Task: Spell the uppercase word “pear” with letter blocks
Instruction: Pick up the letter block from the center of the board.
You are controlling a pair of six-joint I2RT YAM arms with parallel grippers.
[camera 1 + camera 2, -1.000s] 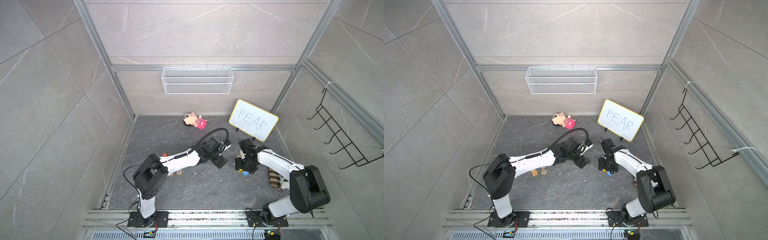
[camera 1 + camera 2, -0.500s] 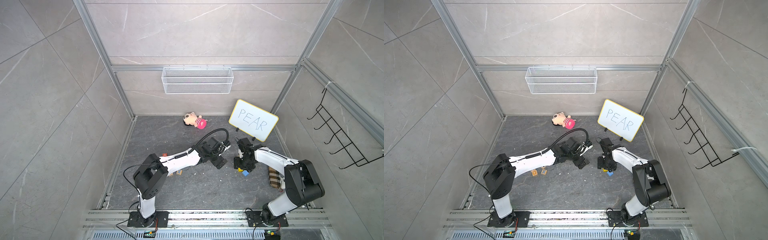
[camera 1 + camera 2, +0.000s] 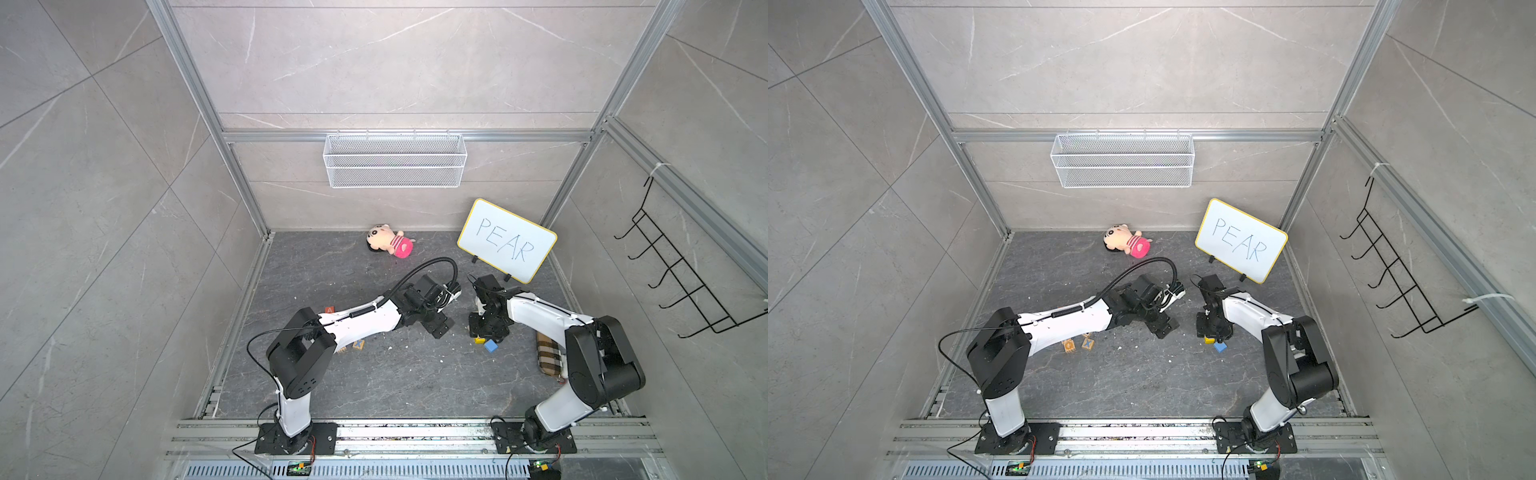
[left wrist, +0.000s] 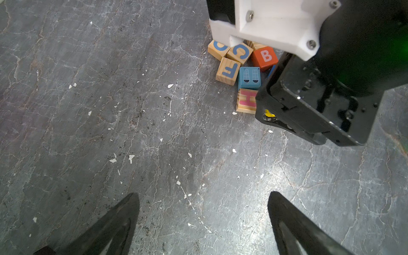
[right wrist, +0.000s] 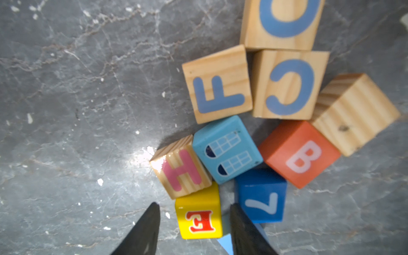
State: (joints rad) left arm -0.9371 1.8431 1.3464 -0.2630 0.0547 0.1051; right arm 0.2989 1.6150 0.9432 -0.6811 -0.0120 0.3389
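Right jaws have narrowed around the yellow block (image 5: 199,217) printed red "E".

E block (image 5: 199,217), beside H block (image 5: 181,167), between jaws of right gripper (image 5: 194,206); whiteboard (image 3: 507,241) behind

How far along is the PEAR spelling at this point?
Done: nothing visible; no lined-up letters show on the floor. In hand: the right gripper straddles the yellow E block, jaws not yet shut on it; the left gripper hangs open over bare floor. Left: grip and place E, then P, A, R; an orange block beside the left arm may be the A.
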